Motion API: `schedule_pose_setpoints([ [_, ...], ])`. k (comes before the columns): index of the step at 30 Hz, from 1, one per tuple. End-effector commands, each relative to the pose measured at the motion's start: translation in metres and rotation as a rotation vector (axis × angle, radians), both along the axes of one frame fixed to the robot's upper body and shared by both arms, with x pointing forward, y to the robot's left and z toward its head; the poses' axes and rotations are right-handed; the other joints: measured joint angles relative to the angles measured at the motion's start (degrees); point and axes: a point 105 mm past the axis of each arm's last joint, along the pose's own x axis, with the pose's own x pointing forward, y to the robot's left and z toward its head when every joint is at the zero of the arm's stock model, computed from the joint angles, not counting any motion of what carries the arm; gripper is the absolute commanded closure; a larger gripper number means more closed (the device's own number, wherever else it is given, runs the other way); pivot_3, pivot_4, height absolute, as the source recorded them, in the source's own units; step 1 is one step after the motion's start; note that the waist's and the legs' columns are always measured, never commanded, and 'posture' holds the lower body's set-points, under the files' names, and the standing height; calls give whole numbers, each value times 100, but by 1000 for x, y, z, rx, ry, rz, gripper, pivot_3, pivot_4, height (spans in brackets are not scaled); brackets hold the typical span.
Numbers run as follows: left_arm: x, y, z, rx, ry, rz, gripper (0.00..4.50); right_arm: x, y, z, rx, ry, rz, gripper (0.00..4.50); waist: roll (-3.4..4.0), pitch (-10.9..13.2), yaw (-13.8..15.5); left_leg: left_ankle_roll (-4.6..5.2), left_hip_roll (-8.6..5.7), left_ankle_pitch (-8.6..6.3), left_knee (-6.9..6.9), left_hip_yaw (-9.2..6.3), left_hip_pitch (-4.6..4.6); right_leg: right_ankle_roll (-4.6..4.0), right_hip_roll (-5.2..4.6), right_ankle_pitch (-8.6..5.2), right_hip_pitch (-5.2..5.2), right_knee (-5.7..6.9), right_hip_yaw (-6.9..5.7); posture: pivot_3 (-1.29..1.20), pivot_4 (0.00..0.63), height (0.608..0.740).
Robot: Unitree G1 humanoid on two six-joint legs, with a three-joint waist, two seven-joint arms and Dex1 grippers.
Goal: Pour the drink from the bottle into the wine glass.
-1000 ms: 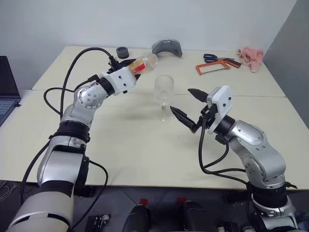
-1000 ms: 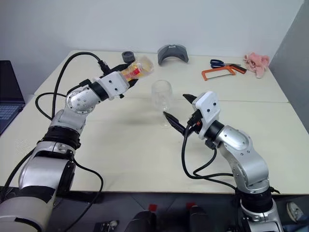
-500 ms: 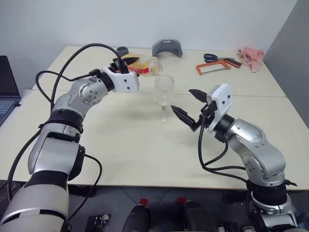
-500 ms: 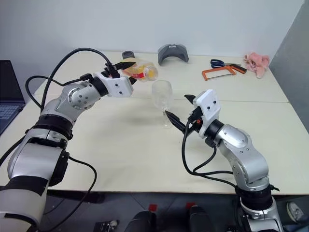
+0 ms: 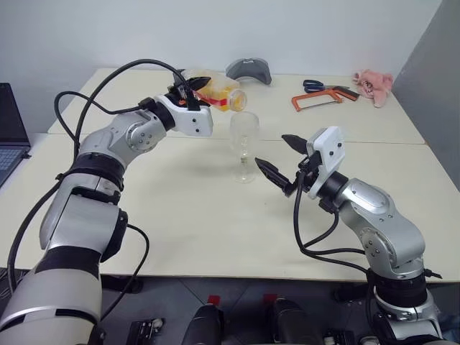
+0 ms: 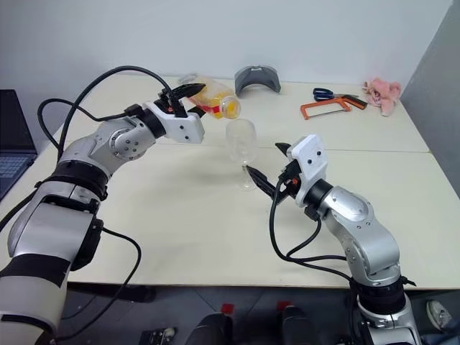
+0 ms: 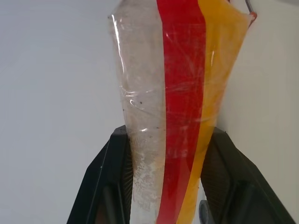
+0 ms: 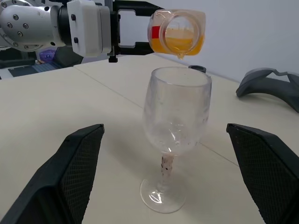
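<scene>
1 bottle (image 5: 218, 92) is clenched in my left pincer (image 5: 188, 88), tipped mouth-down just above the wine glass (image 5: 244, 145) on the counter (image 5: 180, 208). The drink (image 8: 180, 44) sits at the lip, dripping; the bowl looks empty. If I tilt too quickly, I expect the stream to overshoot the narrow rim and spill. My right pincer (image 5: 280, 158) stands released beside the stem, not touching; a nudge there could topple the glass.

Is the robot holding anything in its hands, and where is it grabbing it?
The left gripper holds the bottle by its bottom end, one finger on each side. The right gripper is open and holds nothing, near the wine glass.
</scene>
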Motion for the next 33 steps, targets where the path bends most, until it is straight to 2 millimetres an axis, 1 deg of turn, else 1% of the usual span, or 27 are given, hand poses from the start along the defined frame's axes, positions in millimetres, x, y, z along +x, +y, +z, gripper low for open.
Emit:
schedule_pose_setpoints([
  [1,-2,2,27,-8,-92,6,2861,-7,4,12,36,-38,18,0,0,0,-2,0,0,0,0,0,0,0,0,0,0,0,0,0,150,740],
  [15,1,3,30,40,-145,39,2861,-9,6,10,24,-38,27,0,0,0,0,0,-1,0,1,1,-1,0,0,0,-2,2,0,0,150,740],
  [24,2,0,33,60,-169,38,2861,-11,8,6,21,-34,28,0,0,0,0,0,-1,0,1,3,-1,0,-1,0,-3,3,1,0,150,740],
  [33,2,2,36,66,-181,44,2861,-12,10,3,19,-29,29,0,0,0,-1,0,-1,0,1,3,-1,0,-1,0,-4,4,1,0,150,740],
])
